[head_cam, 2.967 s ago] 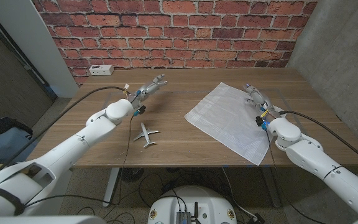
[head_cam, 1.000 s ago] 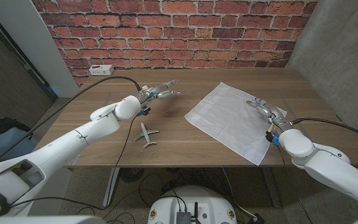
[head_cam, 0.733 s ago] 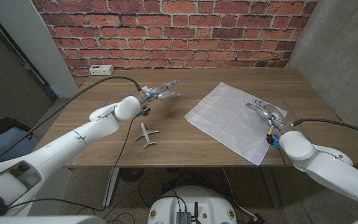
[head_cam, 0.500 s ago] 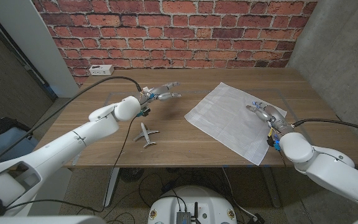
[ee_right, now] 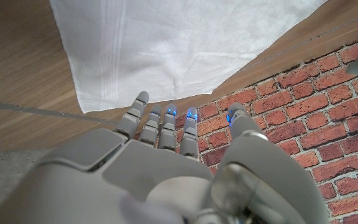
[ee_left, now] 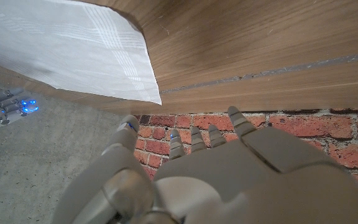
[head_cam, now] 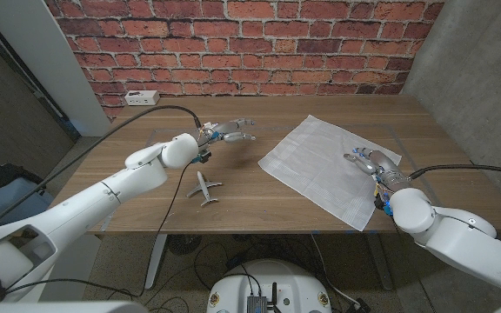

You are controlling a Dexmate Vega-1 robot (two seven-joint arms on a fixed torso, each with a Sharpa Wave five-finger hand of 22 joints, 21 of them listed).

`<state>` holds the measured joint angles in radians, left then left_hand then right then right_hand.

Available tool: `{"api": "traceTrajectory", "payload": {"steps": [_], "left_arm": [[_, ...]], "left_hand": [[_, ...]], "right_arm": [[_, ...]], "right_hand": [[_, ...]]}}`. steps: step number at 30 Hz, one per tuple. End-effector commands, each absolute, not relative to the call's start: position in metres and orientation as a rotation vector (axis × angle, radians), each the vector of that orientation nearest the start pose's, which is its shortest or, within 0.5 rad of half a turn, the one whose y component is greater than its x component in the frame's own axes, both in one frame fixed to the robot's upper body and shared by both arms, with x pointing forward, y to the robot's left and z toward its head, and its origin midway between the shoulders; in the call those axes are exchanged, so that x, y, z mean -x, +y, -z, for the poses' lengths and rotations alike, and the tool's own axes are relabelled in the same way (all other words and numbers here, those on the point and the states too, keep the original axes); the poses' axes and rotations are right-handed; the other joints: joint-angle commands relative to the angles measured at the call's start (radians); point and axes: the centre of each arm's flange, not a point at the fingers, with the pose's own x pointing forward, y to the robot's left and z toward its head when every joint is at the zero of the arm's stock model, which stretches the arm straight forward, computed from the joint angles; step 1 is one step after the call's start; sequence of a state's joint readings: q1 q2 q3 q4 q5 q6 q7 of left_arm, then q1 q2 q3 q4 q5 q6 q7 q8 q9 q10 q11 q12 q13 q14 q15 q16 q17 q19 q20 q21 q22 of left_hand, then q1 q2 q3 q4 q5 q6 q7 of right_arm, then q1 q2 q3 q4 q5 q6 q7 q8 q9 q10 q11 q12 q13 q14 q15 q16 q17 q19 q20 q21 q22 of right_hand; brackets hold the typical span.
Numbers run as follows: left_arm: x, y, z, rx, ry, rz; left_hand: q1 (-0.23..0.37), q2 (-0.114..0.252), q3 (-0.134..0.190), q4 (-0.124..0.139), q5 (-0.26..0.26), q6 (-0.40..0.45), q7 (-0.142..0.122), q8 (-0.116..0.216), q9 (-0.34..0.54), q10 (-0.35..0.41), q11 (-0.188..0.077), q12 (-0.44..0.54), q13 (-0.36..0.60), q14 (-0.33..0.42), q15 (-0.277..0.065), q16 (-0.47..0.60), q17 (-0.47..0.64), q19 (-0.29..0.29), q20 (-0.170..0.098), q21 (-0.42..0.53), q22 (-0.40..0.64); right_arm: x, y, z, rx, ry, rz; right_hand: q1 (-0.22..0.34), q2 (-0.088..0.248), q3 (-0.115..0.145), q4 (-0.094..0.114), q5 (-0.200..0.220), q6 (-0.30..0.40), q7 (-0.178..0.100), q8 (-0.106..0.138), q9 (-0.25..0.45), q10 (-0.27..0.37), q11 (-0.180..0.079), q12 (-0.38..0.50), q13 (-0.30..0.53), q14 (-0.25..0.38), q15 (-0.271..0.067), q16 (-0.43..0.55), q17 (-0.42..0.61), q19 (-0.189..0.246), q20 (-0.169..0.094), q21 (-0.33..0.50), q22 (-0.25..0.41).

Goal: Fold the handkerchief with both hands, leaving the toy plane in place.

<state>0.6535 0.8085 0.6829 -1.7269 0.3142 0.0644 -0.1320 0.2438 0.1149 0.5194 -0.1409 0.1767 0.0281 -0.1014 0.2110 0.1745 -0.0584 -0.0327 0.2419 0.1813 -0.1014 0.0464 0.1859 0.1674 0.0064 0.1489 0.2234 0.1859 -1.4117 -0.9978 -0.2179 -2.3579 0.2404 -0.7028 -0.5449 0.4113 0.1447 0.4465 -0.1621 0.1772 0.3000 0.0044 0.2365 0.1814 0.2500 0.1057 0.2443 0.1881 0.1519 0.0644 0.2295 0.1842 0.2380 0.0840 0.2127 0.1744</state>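
Note:
The white handkerchief (head_cam: 320, 165) lies spread flat on the right half of the wooden table (head_cam: 250, 204), one corner pointing to the front edge. A small grey toy plane (head_cam: 203, 187) lies left of the middle, apart from the cloth. My left hand (head_cam: 230, 130) hovers behind the plane, fingers spread toward the cloth's left corner, holding nothing. My right hand (head_cam: 368, 159) is at the cloth's right edge, fingers apart and empty. In the left wrist view the handkerchief (ee_left: 73, 43) lies beyond my left hand (ee_left: 191, 174). The right wrist view shows the handkerchief (ee_right: 179, 50) ahead of my right hand (ee_right: 166, 168).
A white socket box (head_cam: 139, 97) sits at the table's back left, near the brick wall (head_cam: 250, 43). A concrete wall (head_cam: 485, 78) stands to the right. Bare wood stretches between the plane and the cloth.
My left hand has drifted right toward the handkerchief and kept its fingers open. My right hand has drawn back along the cloth's right edge toward the front. Plane and cloth have not moved.

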Motion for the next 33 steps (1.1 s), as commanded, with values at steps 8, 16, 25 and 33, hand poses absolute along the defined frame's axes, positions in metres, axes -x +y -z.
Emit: {"api": "traceTrajectory", "payload": {"steps": [8,16,25,33], "left_arm": [[-0.593,0.174,-0.036,-1.455,-0.658,0.24],[-0.583,0.167,-0.036,-1.547,-0.682,0.176],[-0.571,0.16,-0.032,-1.643,-0.707,0.11],[-0.563,0.155,-0.028,-1.715,-0.733,0.061]], "left_hand": [[0.067,-0.011,0.011,-0.025,-0.004,0.169,0.011,0.02,0.003,0.149,0.001,0.026,0.002,0.087,-0.013,0.013,0.003,0.057,0.008,0.013,0.002],[0.119,-0.02,0.022,-0.036,-0.003,0.241,0.015,0.023,0.003,0.224,-0.026,0.033,0.002,0.124,-0.036,0.01,0.002,0.089,0.012,0.015,0.0],[0.217,-0.055,0.032,-0.047,0.001,0.358,0.011,0.039,0.004,0.308,-0.051,0.033,0.003,0.176,-0.051,0.01,0.002,0.125,0.004,0.013,-0.001],[0.315,-0.094,0.036,-0.051,0.008,0.438,0.002,0.051,0.004,0.35,-0.065,0.026,0.003,0.199,-0.058,0.007,0.002,0.15,-0.004,0.011,-0.002]], "right_arm": [[-0.447,-0.27,0.088,0.892,-0.165,0.273],[-0.44,-0.262,0.091,0.926,-0.134,0.296],[-0.43,-0.255,0.092,0.98,-0.111,0.338],[-0.42,-0.244,0.096,1.061,-0.085,0.393]], "right_hand": [[0.038,0.018,0.016,0.005,0.001,0.06,-0.001,0.009,0.004,0.043,-0.002,0.008,0.004,0.043,-0.022,0.013,0.005,0.028,-0.01,0.01,0.002],[0.059,0.04,0.029,0.014,0.005,0.097,-0.002,0.011,0.004,0.074,-0.011,0.01,0.004,0.073,-0.039,0.022,0.01,0.046,-0.019,0.012,0.002],[0.12,0.031,0.052,-0.005,0.005,0.138,-0.012,0.01,0.005,0.109,-0.025,0.009,0.003,0.108,-0.061,0.026,0.007,0.075,-0.02,0.015,0.002],[0.191,-0.044,0.036,-0.024,0.007,0.2,-0.023,0.009,0.004,0.149,-0.047,0.003,0.003,0.15,-0.084,0.022,0.0,0.115,-0.016,0.017,0.001]]}}
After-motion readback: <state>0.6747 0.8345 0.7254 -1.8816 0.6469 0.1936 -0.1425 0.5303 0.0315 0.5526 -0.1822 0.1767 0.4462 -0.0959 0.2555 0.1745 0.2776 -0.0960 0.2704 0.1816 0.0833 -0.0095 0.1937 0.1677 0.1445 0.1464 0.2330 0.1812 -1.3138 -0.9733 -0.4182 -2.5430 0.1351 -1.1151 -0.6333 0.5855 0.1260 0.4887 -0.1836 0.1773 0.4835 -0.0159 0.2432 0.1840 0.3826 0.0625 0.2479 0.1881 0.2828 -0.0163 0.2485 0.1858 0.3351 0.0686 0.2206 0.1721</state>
